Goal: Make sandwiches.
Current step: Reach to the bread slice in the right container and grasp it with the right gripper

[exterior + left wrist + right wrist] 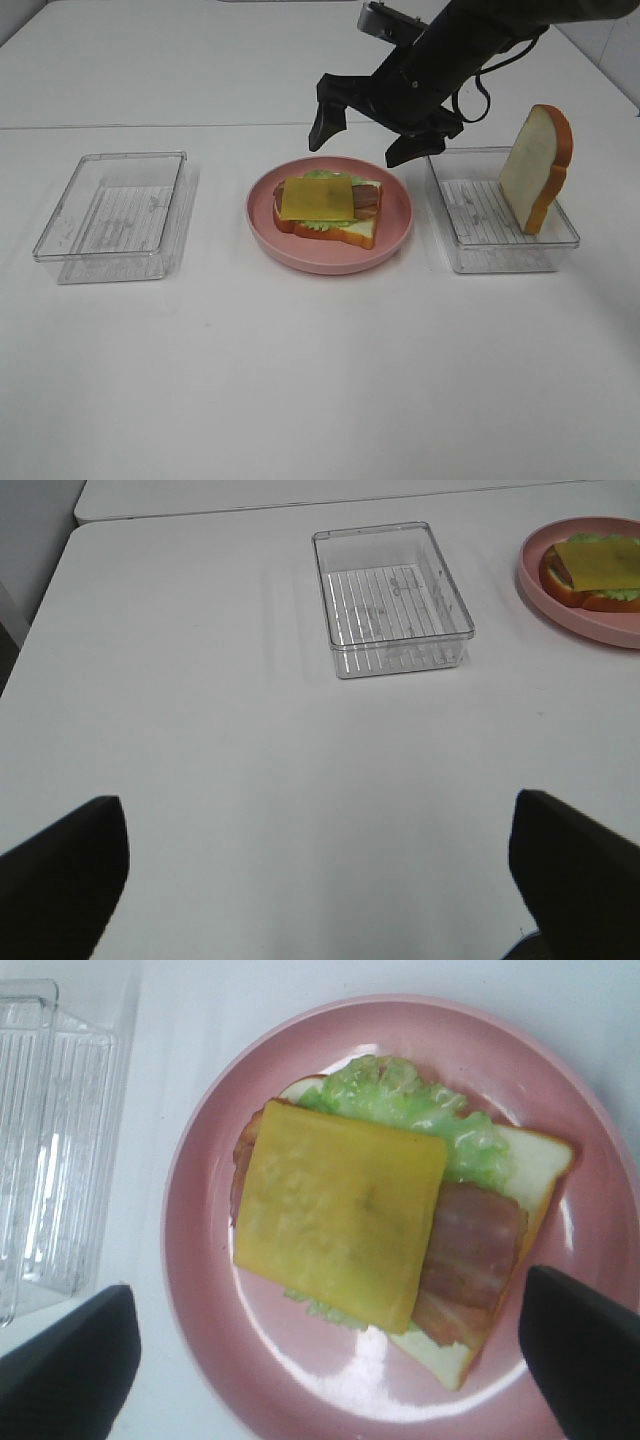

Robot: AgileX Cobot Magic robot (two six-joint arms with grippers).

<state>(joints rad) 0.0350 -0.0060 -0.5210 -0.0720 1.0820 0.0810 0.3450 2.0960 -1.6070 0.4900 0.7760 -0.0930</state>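
Sandwich stack (327,210) lies open-faced on the pink plate (392,240), under wide-spread right fingers (375,140).
Cheese (338,1212) tops bacon (472,1260), lettuce (420,1105) and bread; these fingers hold nothing. A second slice (535,165) leans in the right tray (500,250). Left fingers (315,875) hang wide over bare tabletop (200,680), near the other tray (390,600).

A robotics test bench or lab setting was indicated: a plain white table (300,380) was seen, joined from separate panels along a visible seam, with bare pale wall at its edges. Toy food on a pink plate (400,215) and clear plastic trays (110,215) were laid out in a row, staged rather than domestic
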